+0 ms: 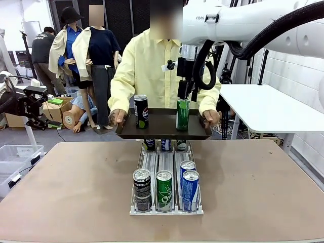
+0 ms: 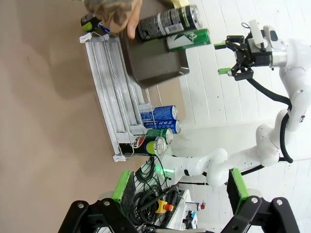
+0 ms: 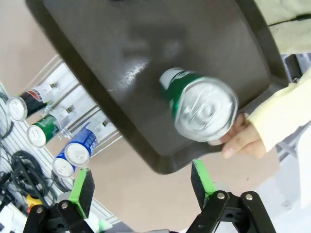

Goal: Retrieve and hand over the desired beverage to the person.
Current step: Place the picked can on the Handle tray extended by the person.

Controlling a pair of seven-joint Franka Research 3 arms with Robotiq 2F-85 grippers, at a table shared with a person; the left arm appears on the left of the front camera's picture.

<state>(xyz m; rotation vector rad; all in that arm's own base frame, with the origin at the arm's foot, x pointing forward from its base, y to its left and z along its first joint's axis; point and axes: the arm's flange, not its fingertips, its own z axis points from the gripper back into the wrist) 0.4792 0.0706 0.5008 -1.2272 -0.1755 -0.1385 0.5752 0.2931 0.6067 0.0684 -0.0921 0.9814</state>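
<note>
Rack: can dispenser rack (image 1: 166,174) sits on the table (image 1: 61,192) just in front of the camera, with a black Pepsi can (image 1: 142,190), a green can (image 1: 164,190) and two blue cans (image 1: 190,189) at its near end.
Tray: dark tray (image 1: 163,125) is behind the rack's far end and above it – the person (image 1: 147,68) holds it by both side edges.
Beverage: green can on the tray (image 1: 183,114) stands upright at the tray's right part; a second black can (image 1: 141,111) stands at the tray's left part.
Right gripper (image 1: 187,91): directly above the green can on the tray, jaws spread wide, nothing between the pads (image 3: 83,190). From the wrist view the can top lies beyond the tip of the right-hand finger.
Left gripper (image 2: 177,191): far from the tray, jaws apart, empty.
Handling: the can looks light for this arm, stiff if full, but smooth and round – it can slip or tip on a hand-held tray. I judge the best hold is across the middle of the side wall, not the rim.
Progress: delivery seems done.
</note>
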